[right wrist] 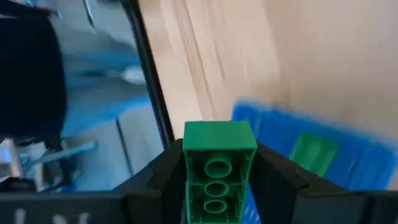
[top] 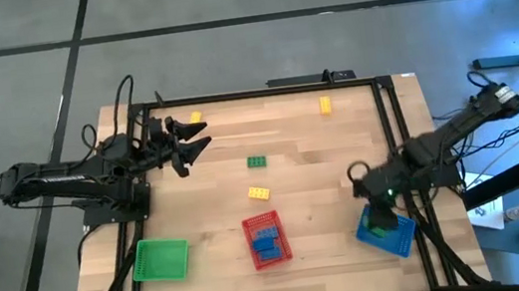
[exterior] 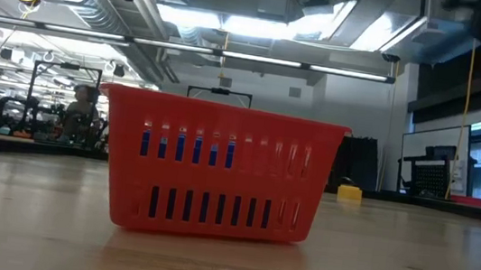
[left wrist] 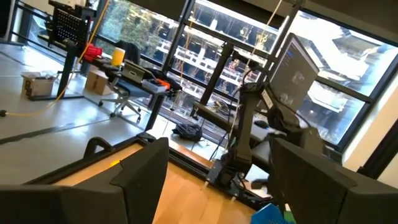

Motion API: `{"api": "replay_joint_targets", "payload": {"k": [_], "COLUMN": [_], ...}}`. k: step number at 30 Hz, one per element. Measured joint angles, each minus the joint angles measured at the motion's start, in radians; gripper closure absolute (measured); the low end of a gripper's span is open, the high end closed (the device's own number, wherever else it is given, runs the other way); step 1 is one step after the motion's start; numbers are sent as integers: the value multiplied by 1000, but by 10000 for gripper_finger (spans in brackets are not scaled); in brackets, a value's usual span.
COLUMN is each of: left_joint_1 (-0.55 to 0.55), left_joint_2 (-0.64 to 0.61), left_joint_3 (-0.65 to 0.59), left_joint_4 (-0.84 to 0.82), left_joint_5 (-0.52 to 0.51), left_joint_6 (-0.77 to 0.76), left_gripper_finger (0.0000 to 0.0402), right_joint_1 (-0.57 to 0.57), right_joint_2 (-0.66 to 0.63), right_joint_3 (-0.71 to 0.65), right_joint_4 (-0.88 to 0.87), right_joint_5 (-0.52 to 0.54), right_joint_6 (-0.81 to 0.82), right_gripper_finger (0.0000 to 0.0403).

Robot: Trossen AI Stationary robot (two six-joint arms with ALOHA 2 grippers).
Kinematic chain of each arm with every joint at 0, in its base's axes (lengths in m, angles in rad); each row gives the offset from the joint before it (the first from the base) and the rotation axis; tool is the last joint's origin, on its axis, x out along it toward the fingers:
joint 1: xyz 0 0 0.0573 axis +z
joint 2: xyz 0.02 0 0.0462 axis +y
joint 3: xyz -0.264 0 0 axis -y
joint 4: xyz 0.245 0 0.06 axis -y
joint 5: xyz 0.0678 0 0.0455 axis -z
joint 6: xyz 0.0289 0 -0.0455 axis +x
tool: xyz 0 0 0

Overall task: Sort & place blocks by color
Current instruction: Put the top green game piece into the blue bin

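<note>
My right gripper (top: pixel 382 218) hangs over the blue tray (top: pixel 399 238) at the near right, shut on a green brick (right wrist: pixel 219 168). Another green block (right wrist: pixel 314 152) lies in that tray. The red tray (top: pixel 266 240) holds blue blocks (top: pixel 268 248). On the table lie a green block (top: pixel 258 162) and three yellow blocks: one at the centre (top: pixel 260 194), one far right (top: pixel 325 106), and one far left (top: pixel 196 119). My left gripper (top: pixel 191 140) is open and empty beside that last one, above the table. My right gripper pinches the green brick by its two long sides (right wrist: pixel 186 177) between its two fingers. The brick's hollow underside faces the wrist camera. The fingers lie along the brick, whose free end (right wrist: pixel 219 134) sticks out past the fingertips. It is lifted clear above the blue tray.
A green tray (top: pixel 161 259) stands at the near left. The red tray (exterior: pixel 218 169) fills the middle of the low view. A dark frame rail (top: pixel 262 91) runs round the table's edges. Bare wood lies between the trays and the loose blocks.
</note>
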Motion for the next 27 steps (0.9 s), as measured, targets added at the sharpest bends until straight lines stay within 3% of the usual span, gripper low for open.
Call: {"api": "replay_joint_targets", "payload": {"k": [7,13,27], "left_joint_1": [1,1,1], "left_joint_2": [0,0,0], "left_joint_3": [0,0,0], "left_joint_4": [0,0,0], "left_joint_5": [-4,-6,-34], "left_joint_6": [0,0,0], "left_gripper_finger": [127,127,127], "right_joint_1": [160,205,260], "right_joint_2": [1,13,122], "right_joint_3": [-123,-135,-135], "right_joint_4": [164,130,133], "right_joint_5": [139,261,284], "right_joint_6": [252,298,313], "right_gripper_finger": [256,256,256]}}
